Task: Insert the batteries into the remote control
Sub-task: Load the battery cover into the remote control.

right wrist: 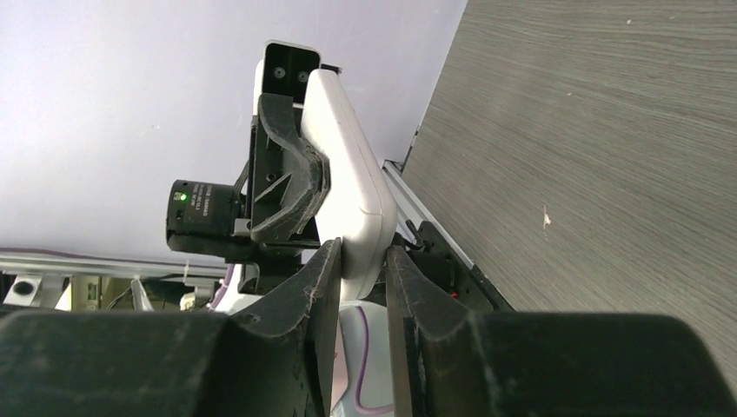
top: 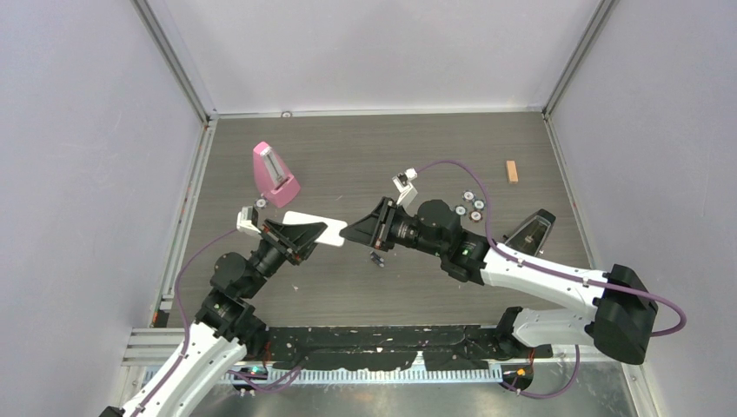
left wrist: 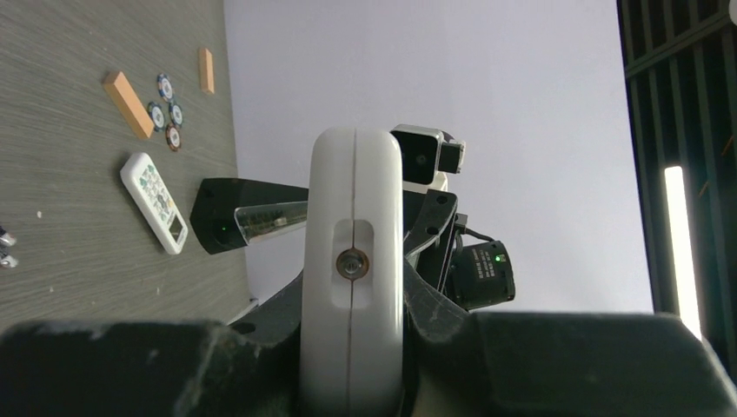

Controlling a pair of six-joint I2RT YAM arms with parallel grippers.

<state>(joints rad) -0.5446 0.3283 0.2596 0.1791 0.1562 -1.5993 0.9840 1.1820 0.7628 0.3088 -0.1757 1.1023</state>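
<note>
The long white remote control [top: 306, 222] is held off the table between both grippers. My left gripper [top: 317, 233] is shut on its body. In the left wrist view the remote [left wrist: 352, 200] stands on edge between that gripper's [left wrist: 352, 300] fingers. My right gripper [top: 346, 232] is shut on the remote's other end. In the right wrist view that end [right wrist: 352, 187] sits between its [right wrist: 358, 274] fingers. The batteries [top: 376, 258] lie on the table just below the right gripper. They also show at the edge of the left wrist view [left wrist: 4, 248].
A pink metronome [top: 274, 174] stands at the back left and a black one [top: 532, 230] at the right. Coin-like discs [top: 469, 207] and a wooden block [top: 513, 171] lie at the back right. A shorter remote with a display [left wrist: 155, 201] lies on the table.
</note>
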